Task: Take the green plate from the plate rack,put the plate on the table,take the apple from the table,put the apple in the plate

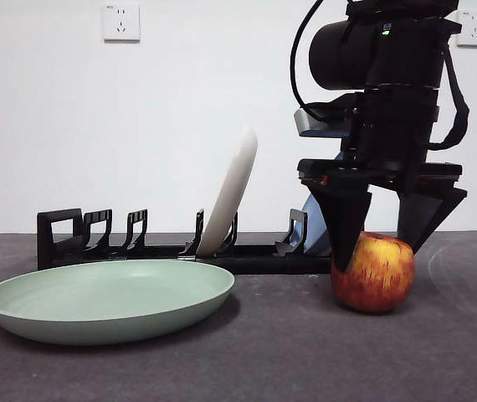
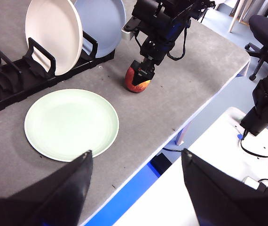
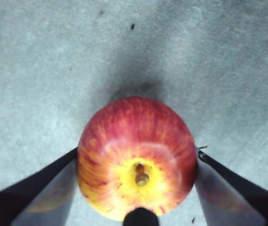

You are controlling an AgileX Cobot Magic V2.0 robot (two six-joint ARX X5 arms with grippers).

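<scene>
The red-and-yellow apple [image 1: 374, 272] stands on the dark grey table [image 1: 305, 352], right of the rack. My right gripper [image 1: 378, 243] has come down over it from above. In the right wrist view its jaws touch both sides of the apple [image 3: 136, 155], which still rests on the table. The green plate [image 1: 109, 297] lies flat on the table in front of the black plate rack [image 1: 63, 239]. My left gripper [image 2: 136, 188] is open and empty, high above the table's near edge, looking down on the plate [image 2: 71, 123] and the apple [image 2: 136, 84].
A cream-white plate [image 1: 232, 188] stands upright in the rack, with a blue plate [image 2: 101, 21] to the right of it. The table's edge [image 2: 195, 108] runs well away from the apple, and a chair and floor lie beyond.
</scene>
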